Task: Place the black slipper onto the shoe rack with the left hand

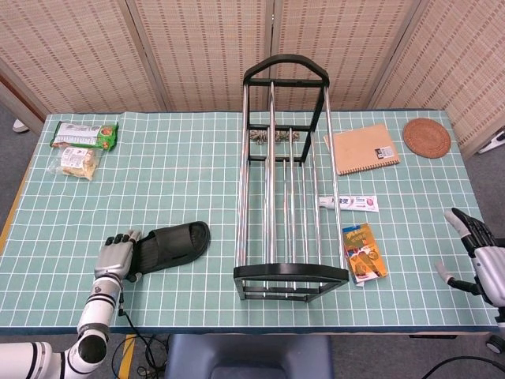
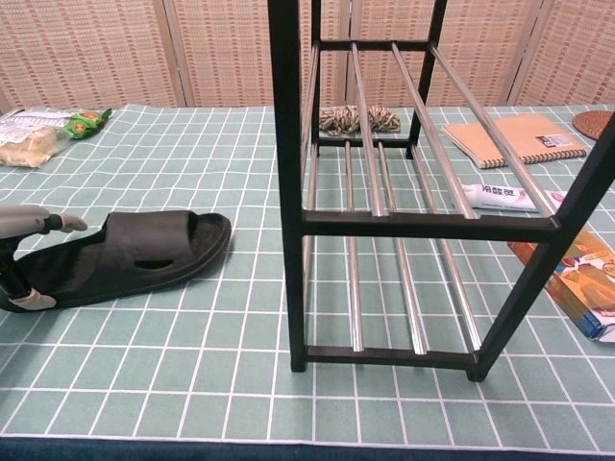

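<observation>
The black slipper [image 1: 175, 242] [image 2: 135, 254] lies flat on the green checked mat, left of the shoe rack [image 1: 272, 170] [image 2: 373, 219]. My left hand [image 1: 118, 254] [image 2: 17, 257] is at the slipper's heel end. Its fingers [image 2: 43, 222] reach over the far edge and the thumb sits at the near edge, with the heel between them and no firm grip showing. The rack is black-framed with chrome bars and stands empty at the table's middle. My right hand [image 1: 480, 254] hovers at the table's right edge, fingers apart and holding nothing; the chest view does not show it.
Snack packets [image 1: 82, 145] [image 2: 38, 134] lie at the back left. Right of the rack are a brown notebook [image 1: 362, 148] [image 2: 514, 139], a round coaster [image 1: 427, 137], a white tube [image 1: 348, 203] [image 2: 500, 198] and an orange packet [image 1: 364, 252] [image 2: 577, 279]. A braided cord [image 2: 358, 119] lies behind the rack.
</observation>
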`<state>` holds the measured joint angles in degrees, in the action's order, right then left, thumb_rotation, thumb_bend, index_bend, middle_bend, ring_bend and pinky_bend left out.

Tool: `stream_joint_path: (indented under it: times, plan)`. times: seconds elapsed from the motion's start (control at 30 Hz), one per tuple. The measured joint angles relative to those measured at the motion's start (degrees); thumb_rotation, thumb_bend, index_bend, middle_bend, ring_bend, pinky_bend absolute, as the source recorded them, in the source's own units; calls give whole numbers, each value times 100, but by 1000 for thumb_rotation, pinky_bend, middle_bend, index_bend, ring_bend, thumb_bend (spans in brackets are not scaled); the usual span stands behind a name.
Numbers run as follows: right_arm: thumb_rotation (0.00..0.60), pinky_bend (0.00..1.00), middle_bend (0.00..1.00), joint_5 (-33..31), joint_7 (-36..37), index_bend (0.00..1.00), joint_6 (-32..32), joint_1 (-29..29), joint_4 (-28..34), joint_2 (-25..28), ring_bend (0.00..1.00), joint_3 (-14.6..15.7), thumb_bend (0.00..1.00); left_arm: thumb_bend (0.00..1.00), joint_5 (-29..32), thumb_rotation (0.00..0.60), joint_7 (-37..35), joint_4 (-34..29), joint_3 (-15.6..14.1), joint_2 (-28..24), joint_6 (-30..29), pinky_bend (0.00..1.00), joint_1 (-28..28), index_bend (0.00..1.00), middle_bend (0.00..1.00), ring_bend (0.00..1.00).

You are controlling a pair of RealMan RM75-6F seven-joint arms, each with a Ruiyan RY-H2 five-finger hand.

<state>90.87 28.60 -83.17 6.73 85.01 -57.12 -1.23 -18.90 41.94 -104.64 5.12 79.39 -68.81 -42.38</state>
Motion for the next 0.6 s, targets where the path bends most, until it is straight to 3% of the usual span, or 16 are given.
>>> stream_joint_path:
  times: [0.3,0.6]
  plan:
    - [600,0,0,-30,-130,0,-12,-21,55,-3,0,0,332,256,-143,600,-183,194,-41,40,255,0,68,1,44,0]
    - [600,0,0,-24,-152,0,5,-25,80,21,0,18,335,256,-223,600,-248,92,-13,1,164,2,94,89,165,9]
